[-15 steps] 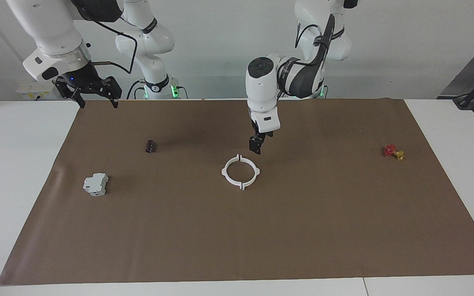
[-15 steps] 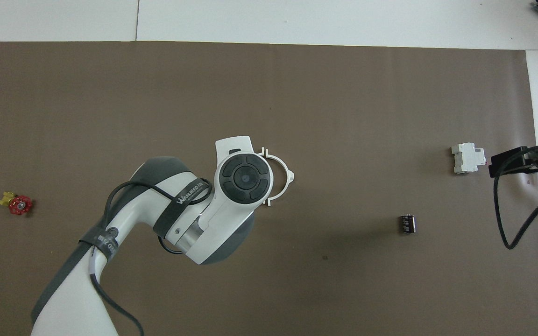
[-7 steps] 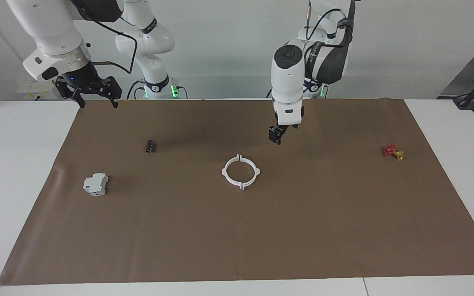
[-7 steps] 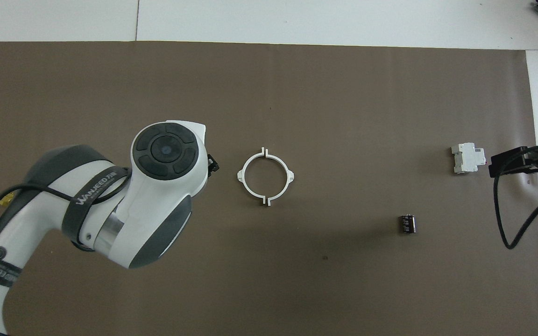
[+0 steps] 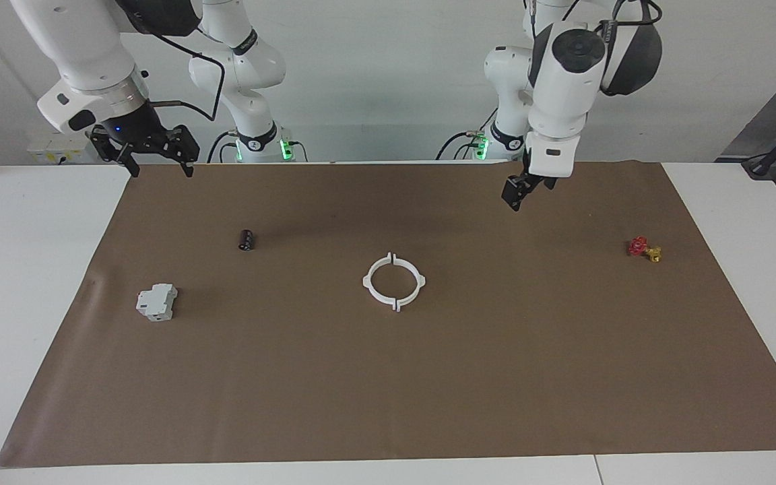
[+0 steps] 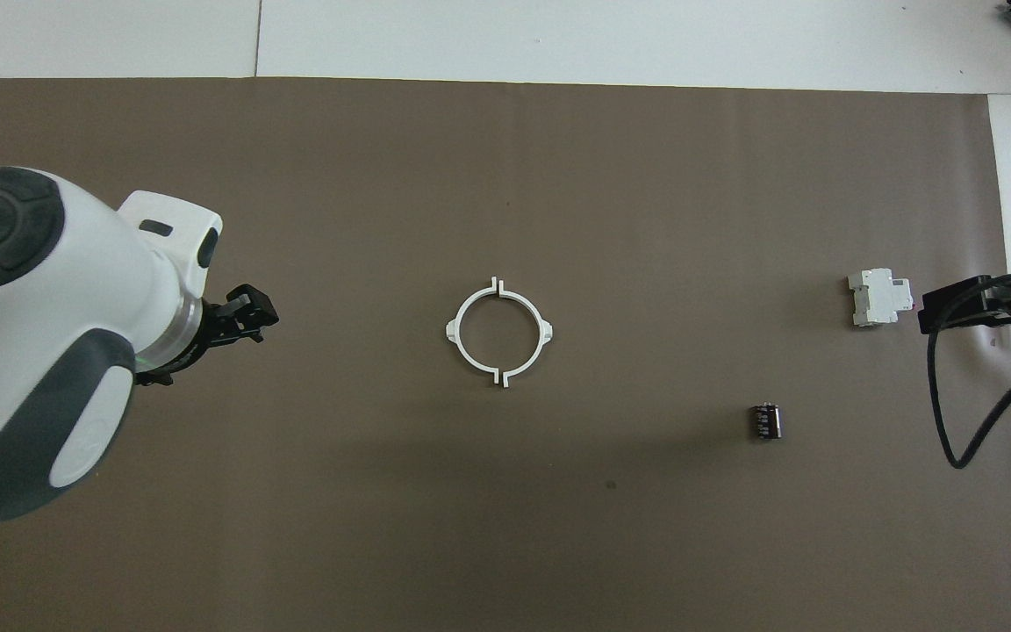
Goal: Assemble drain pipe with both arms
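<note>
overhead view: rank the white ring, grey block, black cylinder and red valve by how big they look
1. White ring, clearly largest.
2. Grey block.
3. Black cylinder.
The red valve is hidden by the left arm in the overhead view, so it can't be ranked.

Both views are evenly and brightly lit from above. Only soft, diffuse shadows are thrown on the brown mat (image 5: 428, 377); the darkest is a faint smear beside the small black cylinder (image 6: 766, 420). No hard glare is seen. Focus is held across both pictures. No edge distortion is noted.
</note>
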